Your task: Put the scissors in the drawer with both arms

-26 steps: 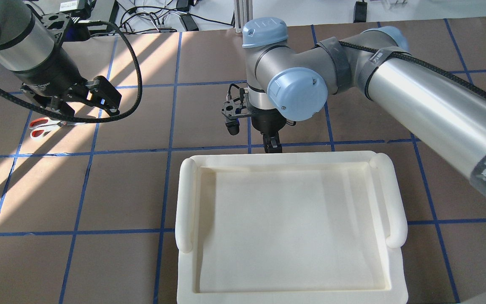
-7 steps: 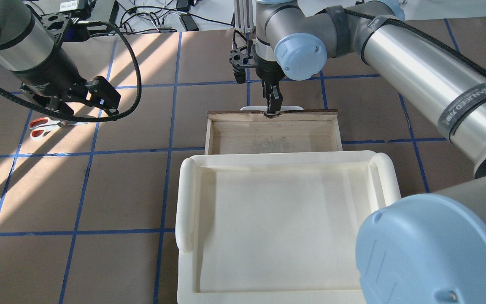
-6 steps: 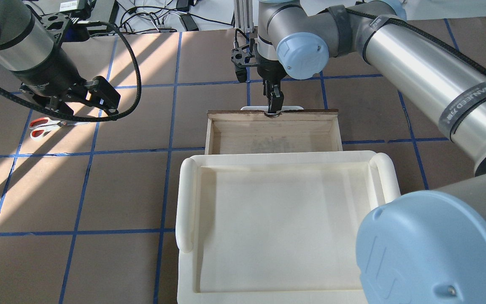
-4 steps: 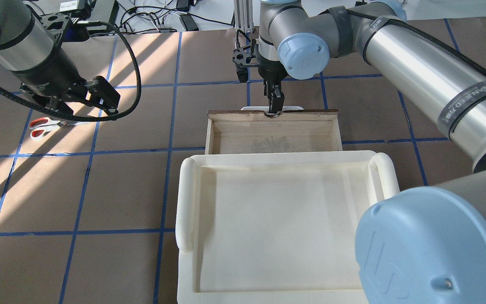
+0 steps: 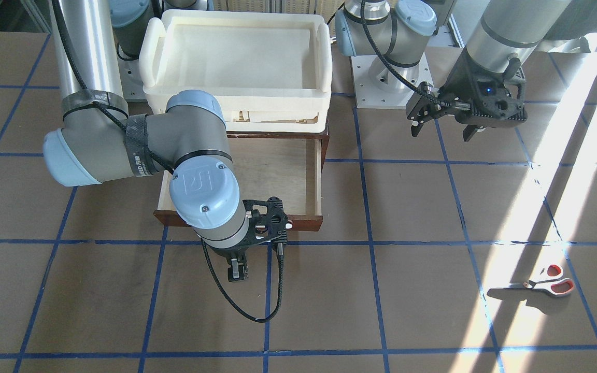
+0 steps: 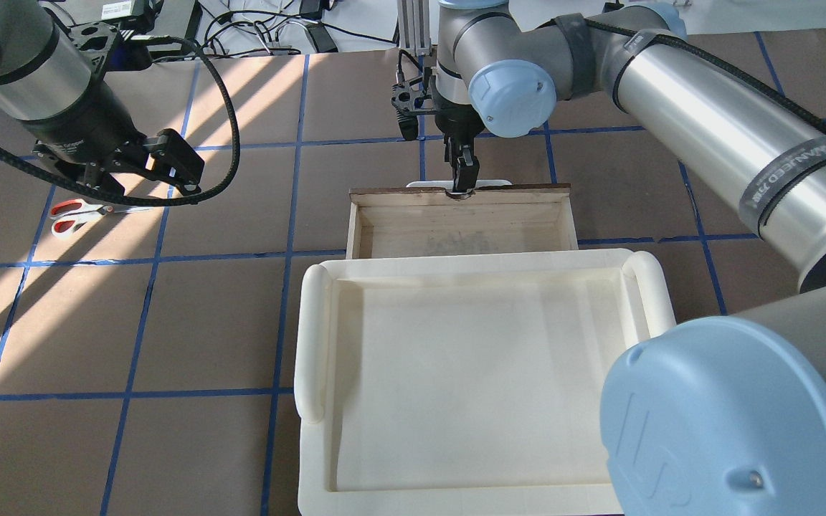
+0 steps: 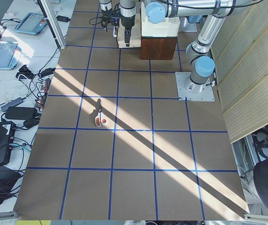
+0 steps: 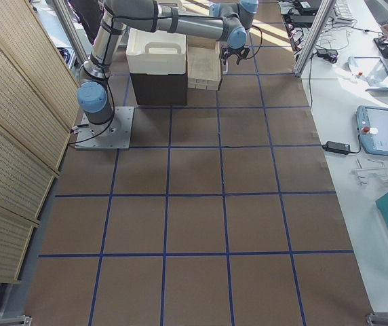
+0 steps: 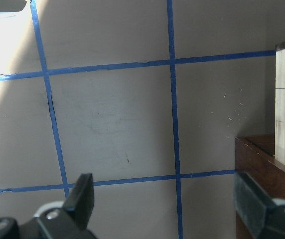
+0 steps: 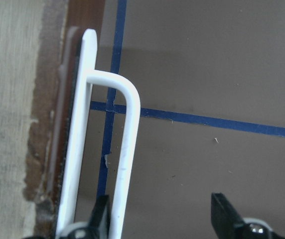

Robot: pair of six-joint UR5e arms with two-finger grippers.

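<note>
The scissors (image 6: 72, 215) lie flat on the table in a sunlit patch; they also show in the front view (image 5: 544, 282). My left gripper (image 6: 97, 188) hangs open and empty above the table near them, its fingers wide apart in the left wrist view (image 9: 167, 209). The drawer (image 6: 520, 190) stands pulled out from under the tray, its pale inside bare. My right gripper (image 6: 462, 175) is at the white handle (image 10: 125, 149), open, with the bar between its fingers close to the left finger (image 10: 100, 214).
A cream-white tray (image 6: 312, 344) sits on the dark cabinet (image 8: 157, 88) that houses the drawer. The right arm's wrist (image 5: 202, 186) hangs over the drawer's front. The arm base plates (image 5: 386, 77) stand at the robot's side. Cables (image 6: 269, 36) lie past the far edge.
Since 3.6 s ago the drawer has come out from under the tray, with my right gripper at its handle. In the last second tray and drawer shifted slightly. The left arm has not moved.
</note>
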